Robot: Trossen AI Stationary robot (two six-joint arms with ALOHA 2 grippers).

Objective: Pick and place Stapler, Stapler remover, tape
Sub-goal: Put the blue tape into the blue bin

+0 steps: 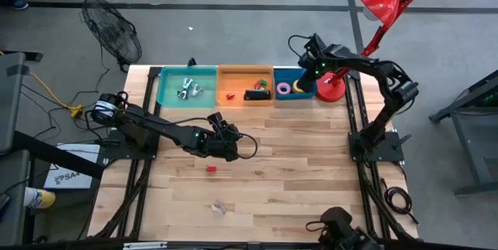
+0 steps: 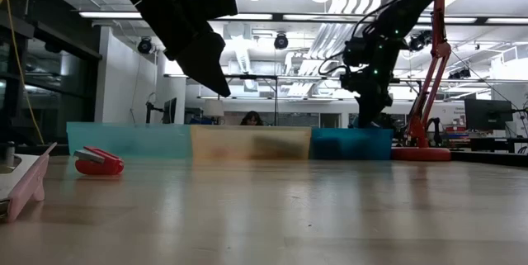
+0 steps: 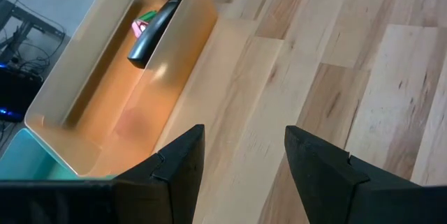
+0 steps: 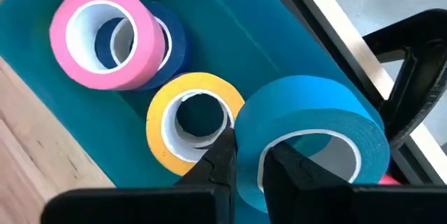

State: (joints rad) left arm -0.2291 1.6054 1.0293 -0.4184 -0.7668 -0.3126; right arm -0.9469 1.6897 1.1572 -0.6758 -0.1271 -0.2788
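Observation:
My right gripper [image 4: 248,151] hangs over the blue bin [image 1: 289,75] at the far edge, shut on a light blue tape roll [image 4: 314,123]. Pink [image 4: 98,35], dark blue [image 4: 176,42] and yellow [image 4: 192,123] rolls lie in that bin, the pink one resting on the dark blue. A black stapler [image 3: 152,32] lies in the orange bin [image 1: 245,72]. My left gripper [image 3: 244,161] hovers open over bare wood in front of the orange bin. A small red stapler [image 1: 210,169] and a silvery stapler remover [image 1: 219,207] lie on the table. My right gripper pinches the light blue roll's wall [image 4: 250,137], one finger [image 4: 283,165] inside the ring and the other [image 4: 222,155] outside it. The fingers come from above, slanting down. The roll hangs tilted beside the yellow roll; whether it touches the bin I cannot tell.
A teal bin [image 1: 187,72] with silvery pieces stands left of the orange one. A red desk lamp's base [image 1: 331,89] sits right beside the blue bin, its arm [image 1: 373,36] rising behind my right arm. Mostly bare wood lies between the bins and the near edge.

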